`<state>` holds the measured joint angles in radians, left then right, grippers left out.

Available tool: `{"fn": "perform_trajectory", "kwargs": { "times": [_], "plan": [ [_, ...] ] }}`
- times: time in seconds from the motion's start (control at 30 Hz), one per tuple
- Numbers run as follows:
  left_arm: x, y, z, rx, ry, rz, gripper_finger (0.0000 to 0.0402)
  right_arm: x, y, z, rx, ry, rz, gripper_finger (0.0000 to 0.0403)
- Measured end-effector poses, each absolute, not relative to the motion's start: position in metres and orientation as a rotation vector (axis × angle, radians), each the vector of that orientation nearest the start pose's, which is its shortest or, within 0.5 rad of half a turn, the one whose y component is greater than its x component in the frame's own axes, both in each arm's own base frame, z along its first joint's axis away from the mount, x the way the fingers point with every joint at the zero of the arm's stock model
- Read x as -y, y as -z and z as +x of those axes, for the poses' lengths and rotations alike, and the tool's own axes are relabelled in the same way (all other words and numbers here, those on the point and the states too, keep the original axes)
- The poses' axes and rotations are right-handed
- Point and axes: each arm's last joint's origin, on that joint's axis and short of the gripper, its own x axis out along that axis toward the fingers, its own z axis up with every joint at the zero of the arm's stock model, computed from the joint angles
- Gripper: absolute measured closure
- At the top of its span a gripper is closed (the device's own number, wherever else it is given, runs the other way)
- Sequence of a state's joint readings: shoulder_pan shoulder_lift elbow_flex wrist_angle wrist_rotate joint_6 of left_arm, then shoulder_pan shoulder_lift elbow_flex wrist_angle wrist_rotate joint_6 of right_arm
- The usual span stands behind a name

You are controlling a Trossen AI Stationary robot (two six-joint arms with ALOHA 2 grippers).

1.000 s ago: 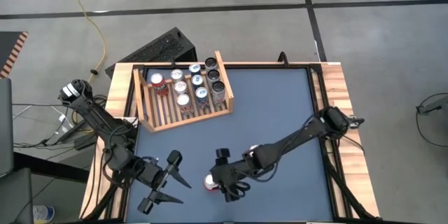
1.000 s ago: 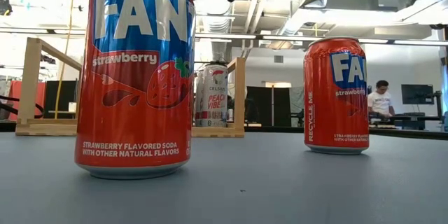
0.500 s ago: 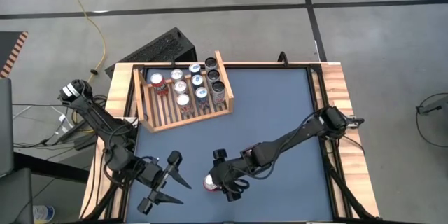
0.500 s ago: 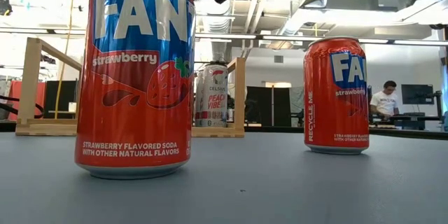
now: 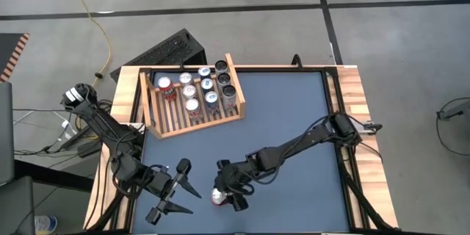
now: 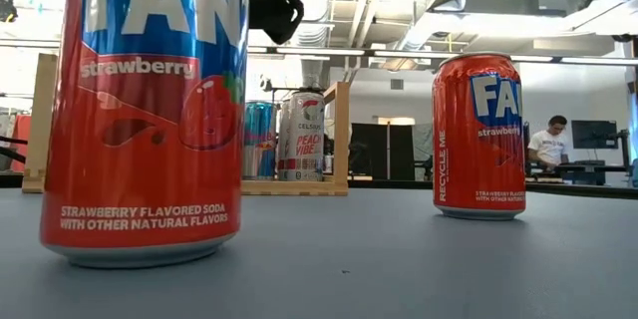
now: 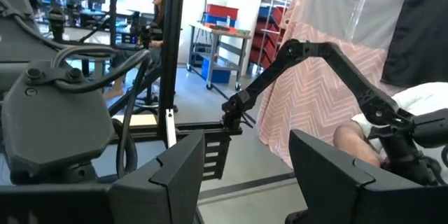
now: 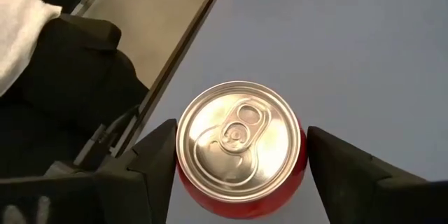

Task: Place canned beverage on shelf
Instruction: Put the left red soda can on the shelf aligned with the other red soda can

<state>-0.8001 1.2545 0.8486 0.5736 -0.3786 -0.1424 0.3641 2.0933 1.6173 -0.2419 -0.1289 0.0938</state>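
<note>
My right claw (image 8: 238,175) has just come down around the strawberry soda can (image 8: 239,143) near the desk's (image 5: 294,117) front edge, fingers wide either side, not gripping. The can has shifted slightly. The shelf (image 5: 192,95) waits at the far left; my left claw (image 5: 170,189) idles half-open.

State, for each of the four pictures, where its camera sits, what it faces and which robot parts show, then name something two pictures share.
High: above, looking down on table, shelf, both arms.
Low: at tabletop height, facing two red cans; a dark arm part above.
Left wrist: on the left arm, facing the room past the open left hand.
Right wrist: above a can, right hand straddling it.
Shared: that can shows in high too.
</note>
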Motion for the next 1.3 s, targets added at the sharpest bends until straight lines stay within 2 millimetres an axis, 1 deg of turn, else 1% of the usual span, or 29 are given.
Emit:
{"fn": "perform_trajectory", "kwargs": {
  "times": [0.17, 0.3, 0.43, 0.5, 0.57, 0.83, 0.97, 1.1, 1.3],
  "plan": [
    [0.194, -0.327, 0.203, 0.100, 0.430, -0.228, 0.0205, -0.165, -0.209, 0.440, -0.737, -0.380, 0.001, 0.0161],
    [0.194, -0.326, 0.203, 0.087, 0.429, -0.220, 0.0205, -0.155, -0.209, 0.444, -0.732, -0.319, 0.014, 0.0182],
    [0.194, -0.325, 0.203, 0.077, 0.427, -0.212, 0.0205, -0.142, -0.209, 0.448, -0.727, -0.215, 0.045, 0.0179],
    [0.194, -0.325, 0.203, 0.076, 0.427, -0.212, 0.0205, -0.138, -0.209, 0.449, -0.718, -0.135, 0.033, 0.0176],
    [0.194, -0.325, 0.203, 0.074, 0.427, -0.211, 0.0205, -0.133, -0.208, 0.451, -0.717, -0.105, 0.032, 0.0175],
    [0.194, -0.324, 0.203, 0.072, 0.425, -0.209, 0.0205, -0.111, -0.208, 0.457, -0.719, -0.053, 0.079, 0.0173],
    [0.194, -0.323, 0.203, 0.063, 0.425, -0.204, 0.0205, -0.103, -0.208, 0.458, -0.720, -0.037, 0.100, 0.0173],
    [0.194, -0.323, 0.203, 0.058, 0.424, -0.200, 0.0205, -0.098, -0.208, 0.459, -0.723, -0.031, 0.117, 0.0173],
    [0.194, -0.323, 0.203, 0.058, 0.424, -0.200, 0.0205, -0.097, -0.208, 0.460, -0.724, -0.031, 0.111, 0.0171]
  ]
}}
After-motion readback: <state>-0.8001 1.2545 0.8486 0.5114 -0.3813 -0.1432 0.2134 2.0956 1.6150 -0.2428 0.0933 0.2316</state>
